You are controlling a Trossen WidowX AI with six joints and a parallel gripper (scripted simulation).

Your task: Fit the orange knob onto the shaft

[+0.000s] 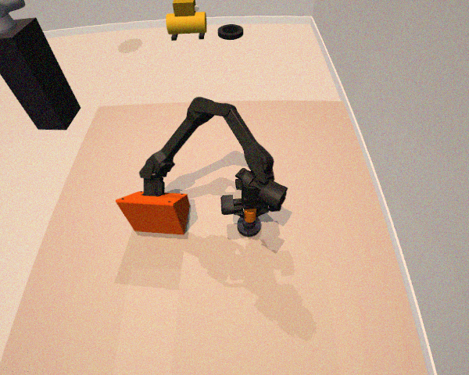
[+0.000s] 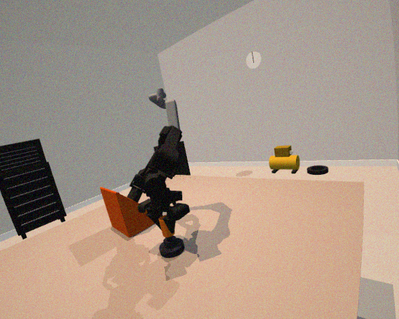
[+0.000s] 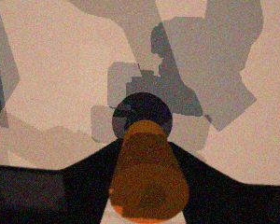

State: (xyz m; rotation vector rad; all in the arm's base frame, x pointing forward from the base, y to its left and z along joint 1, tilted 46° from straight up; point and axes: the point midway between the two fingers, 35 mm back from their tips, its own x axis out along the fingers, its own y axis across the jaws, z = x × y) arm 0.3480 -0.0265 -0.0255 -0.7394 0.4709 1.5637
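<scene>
The orange knob (image 1: 249, 216) (image 2: 165, 227) (image 3: 148, 177) is held upright, or nearly so, between the fingers of my gripper, which is shut on it. The dark round pedestal (image 1: 248, 228) (image 2: 171, 248) (image 3: 142, 104) stands on the floor directly under the knob. The knob's lower end is over the pedestal's middle, above its wide base. The shaft is hidden by the knob, and so are its flat side and the knob's hole. Whether the knob's lower end touches the shaft cannot be told.
The orange block (image 1: 159, 216) (image 2: 124, 212) under the arm's base stands to the left of the pedestal. Far behind are a yellow tank (image 1: 186, 23) (image 2: 284, 162), a black ring (image 1: 230, 37) (image 2: 317, 172) and a dark column (image 1: 33, 76). A black slatted panel (image 2: 28, 187) stands at the left.
</scene>
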